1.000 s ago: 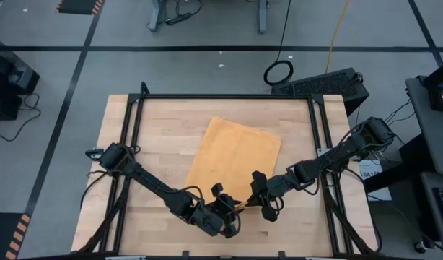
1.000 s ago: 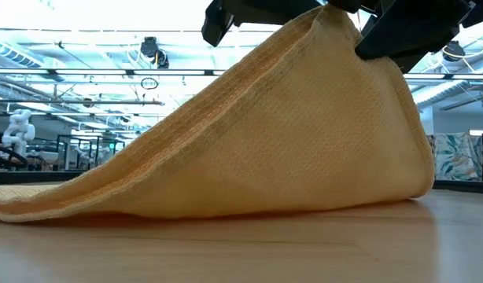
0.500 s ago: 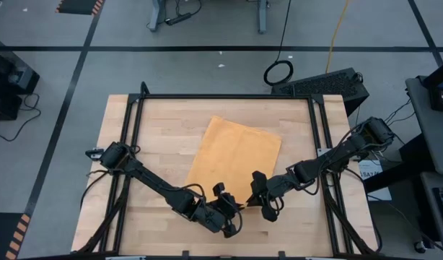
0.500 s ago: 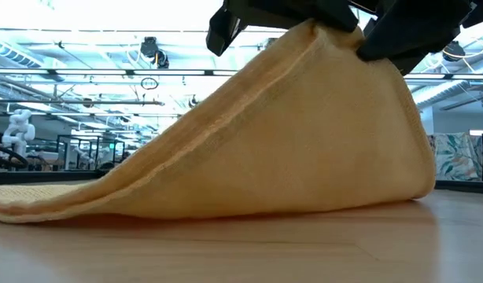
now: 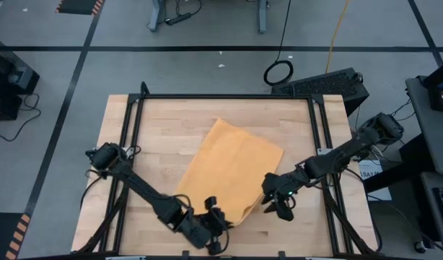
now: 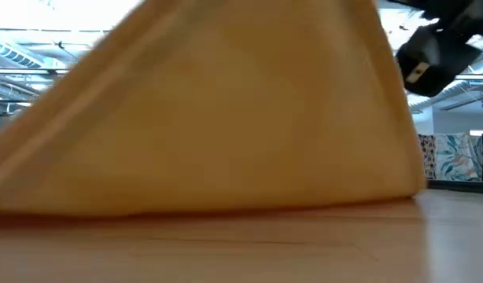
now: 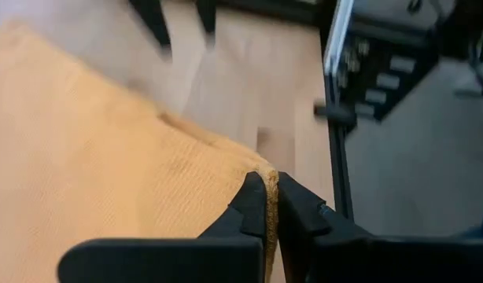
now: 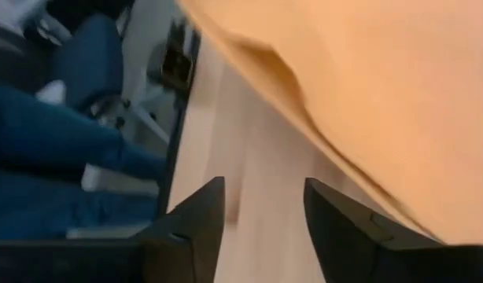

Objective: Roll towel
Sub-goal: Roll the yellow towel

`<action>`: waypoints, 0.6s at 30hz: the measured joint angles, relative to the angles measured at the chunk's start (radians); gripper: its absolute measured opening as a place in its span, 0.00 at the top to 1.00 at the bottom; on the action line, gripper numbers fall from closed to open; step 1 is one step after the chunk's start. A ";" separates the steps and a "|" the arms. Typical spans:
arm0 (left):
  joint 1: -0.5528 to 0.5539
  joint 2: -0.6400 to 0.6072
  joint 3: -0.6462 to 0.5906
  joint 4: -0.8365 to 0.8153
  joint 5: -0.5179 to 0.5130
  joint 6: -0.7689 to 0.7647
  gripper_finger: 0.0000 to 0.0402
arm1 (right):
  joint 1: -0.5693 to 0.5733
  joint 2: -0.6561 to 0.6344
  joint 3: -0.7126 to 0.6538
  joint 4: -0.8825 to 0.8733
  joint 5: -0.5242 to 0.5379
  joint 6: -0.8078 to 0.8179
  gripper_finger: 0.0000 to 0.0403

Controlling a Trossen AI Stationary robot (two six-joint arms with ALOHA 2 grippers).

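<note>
The mustard-yellow towel point(image 5: 232, 170) lies slantwise on the wooden table point(image 5: 156, 123), and its near end is raised. It fills most of the low view as a slope point(image 6: 226, 118). My left gripper point(image 5: 213, 225), near the table's front edge, is shut on that raised end point(image 7: 267, 189). My right gripper point(image 5: 279, 207) stands open just to the right of the towel, with nothing between its fingers point(image 8: 261, 204). It shows as a dark block point(image 6: 438, 55) beside the cloth in the low view. My left gripper pinches the towel's hemmed edge at its near corner point(image 7: 268, 171) between its two fingers. One layer or several, I cannot tell. The cloth slopes down from the hold toward the far side, where the rest of the towel lies on the table.
Black frame rails run along the table's left point(image 5: 131, 144) and right point(image 5: 322, 144) sides. A person's legs in blue trousers point(image 8: 45, 134) show beyond the table's edge in the right wrist view. Bare wood lies left of the towel point(image 5: 149, 166).
My right gripper has let go of the towel's raised end and drawn back toward the table's right edge. My left gripper has gone toward the near edge with the cloth in its hold, and the towel's near end has followed it and come closer to the low camera.
</note>
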 joint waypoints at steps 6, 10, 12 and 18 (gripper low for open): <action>-0.073 0.000 0.000 -0.136 -0.014 -0.061 0.97 | 0.005 -0.111 0.000 -0.240 -0.016 -0.091 0.53; -0.099 0.000 0.000 -0.246 -0.015 -0.080 0.97 | 0.003 -0.133 0.000 -0.442 0.006 -0.143 0.51; -0.109 0.000 0.000 -0.293 -0.011 -0.079 0.97 | -0.005 -0.129 0.000 -0.544 0.043 -0.170 0.51; -0.129 0.000 0.000 -0.386 0.018 -0.080 0.97 | -0.020 -0.122 -0.006 -0.639 0.223 -0.340 0.52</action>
